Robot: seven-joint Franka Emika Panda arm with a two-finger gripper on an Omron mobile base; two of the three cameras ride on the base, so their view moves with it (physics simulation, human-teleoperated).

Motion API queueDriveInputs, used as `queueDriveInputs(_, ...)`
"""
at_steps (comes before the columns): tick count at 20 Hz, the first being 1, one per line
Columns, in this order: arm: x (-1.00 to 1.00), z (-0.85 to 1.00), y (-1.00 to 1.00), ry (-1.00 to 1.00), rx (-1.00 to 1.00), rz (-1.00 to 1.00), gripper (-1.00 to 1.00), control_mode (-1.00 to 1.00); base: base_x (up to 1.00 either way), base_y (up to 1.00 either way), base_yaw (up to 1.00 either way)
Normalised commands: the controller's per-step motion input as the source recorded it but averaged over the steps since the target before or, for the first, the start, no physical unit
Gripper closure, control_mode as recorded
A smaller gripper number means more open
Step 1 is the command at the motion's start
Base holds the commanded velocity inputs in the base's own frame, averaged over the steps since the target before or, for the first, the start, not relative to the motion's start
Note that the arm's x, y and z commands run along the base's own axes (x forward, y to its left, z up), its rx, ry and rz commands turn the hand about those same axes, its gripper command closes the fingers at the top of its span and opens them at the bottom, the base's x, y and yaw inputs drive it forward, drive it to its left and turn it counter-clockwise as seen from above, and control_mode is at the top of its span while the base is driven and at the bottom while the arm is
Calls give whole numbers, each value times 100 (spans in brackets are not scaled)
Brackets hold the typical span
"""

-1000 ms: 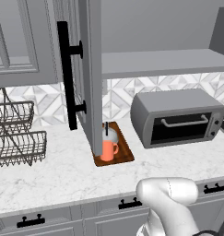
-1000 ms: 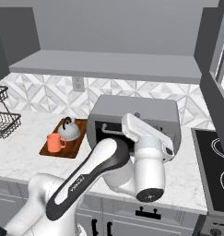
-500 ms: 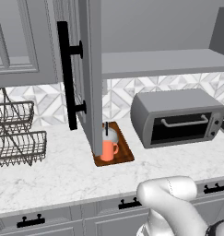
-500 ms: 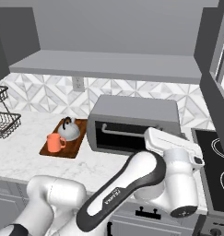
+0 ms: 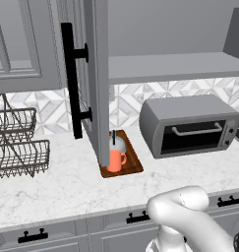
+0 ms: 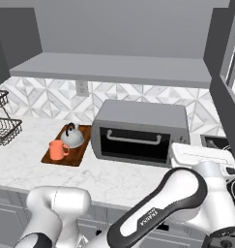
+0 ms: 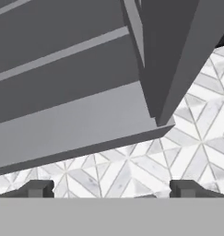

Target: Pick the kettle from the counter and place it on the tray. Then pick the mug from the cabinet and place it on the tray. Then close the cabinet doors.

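The white-grey kettle (image 6: 72, 137) and the orange mug (image 6: 56, 149) both stand on the brown tray (image 6: 78, 156) on the marble counter (image 6: 124, 177). From the left base view, the mug (image 5: 114, 160) and a sliver of the kettle (image 5: 119, 144) peek out behind the open left cabinet door (image 5: 99, 83). The right cabinet door (image 6: 228, 72) also stands open. Nothing rests on the visible part of the cabinet shelf (image 6: 114, 68). My gripper (image 7: 111, 190) is open with nothing between its fingertips (image 7: 37, 188), looking up at the shelf's underside and a door edge. My wrist (image 6: 202, 157) is low at the right.
A large grey toaster oven (image 6: 140, 133) stands right of the tray. A wire dish rack (image 5: 15, 142) sits at the far left. A dark stove top (image 6: 220, 145) lies at the right end. Grey drawers with black handles (image 5: 138, 216) run under the counter.
My arm has swung from in front of the toaster oven down and to the right. Kettle, mug, tray and doors have not moved. The gripper has stayed open.
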Motion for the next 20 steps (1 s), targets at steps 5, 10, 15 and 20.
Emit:
queueDriveInputs(5,-9,1,-25,-8,-10,0,-100,-100,0,0,0)
queueDriveInputs(10,-12,1,-29,-7,-3,2,-100,-100,0,0,0)
queueDriveInputs(15,-31,17,-23,-19,-4,8,-100,-100,0,0,0)
queueDriveInputs(20,-32,22,-10,-14,-7,8,-100,-100,0,0,0)
